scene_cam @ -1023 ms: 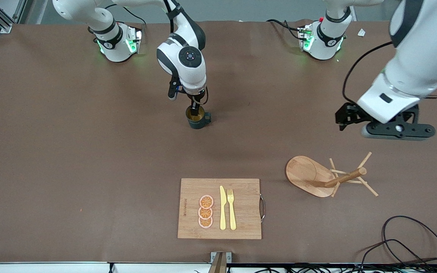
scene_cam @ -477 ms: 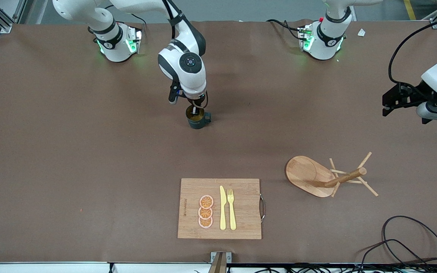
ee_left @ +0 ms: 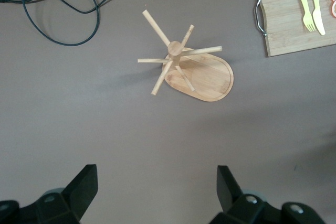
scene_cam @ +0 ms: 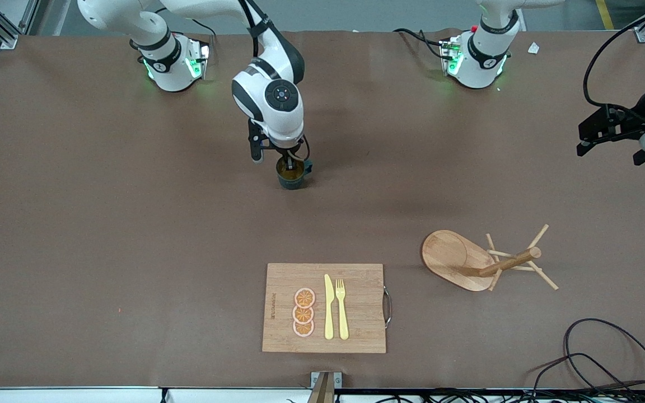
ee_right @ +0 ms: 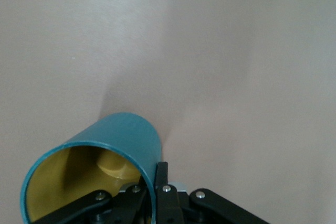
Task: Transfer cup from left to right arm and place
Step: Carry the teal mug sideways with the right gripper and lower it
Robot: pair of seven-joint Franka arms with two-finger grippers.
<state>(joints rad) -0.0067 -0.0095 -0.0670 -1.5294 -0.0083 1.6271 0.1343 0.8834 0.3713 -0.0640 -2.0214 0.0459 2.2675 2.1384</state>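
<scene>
Right gripper (scene_cam: 290, 163) takes the mug (scene_cam: 291, 176).
Jaws clenched on its rim; left gripper (ee_left: 157, 192) waits, jaws released; next, lift and place.

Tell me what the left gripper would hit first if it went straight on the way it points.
Probably bare table. The open left gripper points down at brown surface short of the peg rack, which lies farther along; nothing else shows in that line, though depth is hard to judge.

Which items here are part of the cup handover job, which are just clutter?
In the job:
- cup, right end effector shut on its rim
- left end effector, open, waiting over bare table at its own end

Lying about:
- wooden peg rack
- cutting board with knife, fork, orange slices
- cables
</scene>
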